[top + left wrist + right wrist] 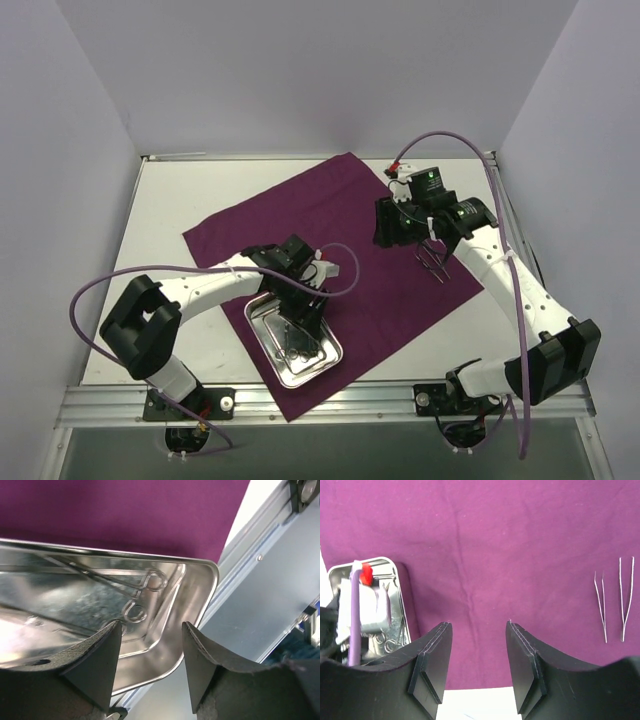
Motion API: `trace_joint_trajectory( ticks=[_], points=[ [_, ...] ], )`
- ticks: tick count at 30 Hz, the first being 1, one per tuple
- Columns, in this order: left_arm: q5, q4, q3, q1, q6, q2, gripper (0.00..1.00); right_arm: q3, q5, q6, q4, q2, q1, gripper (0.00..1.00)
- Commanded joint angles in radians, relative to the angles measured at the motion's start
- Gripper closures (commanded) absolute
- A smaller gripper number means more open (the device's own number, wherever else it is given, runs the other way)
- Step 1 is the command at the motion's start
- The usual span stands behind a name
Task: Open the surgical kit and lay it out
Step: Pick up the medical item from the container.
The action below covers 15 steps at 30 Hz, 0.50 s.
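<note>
You are hovering the left tool [151, 627] over the steel tray [192, 597], which is sitting on the near corner of the purple cloth [330, 210], close to the near edge of the worktop [170, 200] and a little left of its middle. The tool's fingers are standing apart with nothing between them.

Just ahead of them the ring-handled instruments [150, 582] are lying flat on the tray floor, rings toward the tray's corner. The step in hand is probably lifting one of these out.

To do it well:
- Turn the fingers across the shanks just above the rings, not along them.
- Come down clear of the tray wall, so a fingertip is not catching the rim.
- Close on one instrument only.
- Lift straight up, so the tray is not sliding on the cloth.

Farther back, toward the right edge of the worktop, the right tool [479, 625] is hanging above bare cloth, also open and empty. Just beside it, tweezers are lying on the cloth side by side, apart from each other, one [600, 605] shorter than the other [626, 597].

You are looking at one cloth, one tray and two tweezers. Two finger rings are showing plainly in the tray, but I cannot tell how many instruments they belong to.
</note>
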State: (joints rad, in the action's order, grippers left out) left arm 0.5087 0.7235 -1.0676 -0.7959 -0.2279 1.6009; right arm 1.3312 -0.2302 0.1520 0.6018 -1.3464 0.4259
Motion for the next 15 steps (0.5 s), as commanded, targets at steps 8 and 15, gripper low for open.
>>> trace_joint_trajectory(
  ticks=[8, 15],
  points=[
    [-0.027, -0.076, 0.078, -0.14, -0.07, -0.036, 0.45, 0.011, -0.078, -0.065, -0.002, 0.035, -0.055, 0.53],
    [-0.094, -0.038, 0.049, -0.167, -0.074, 0.053, 0.44, -0.038, -0.081, -0.066, 0.018, 0.131, -0.068, 0.53]
  ],
)
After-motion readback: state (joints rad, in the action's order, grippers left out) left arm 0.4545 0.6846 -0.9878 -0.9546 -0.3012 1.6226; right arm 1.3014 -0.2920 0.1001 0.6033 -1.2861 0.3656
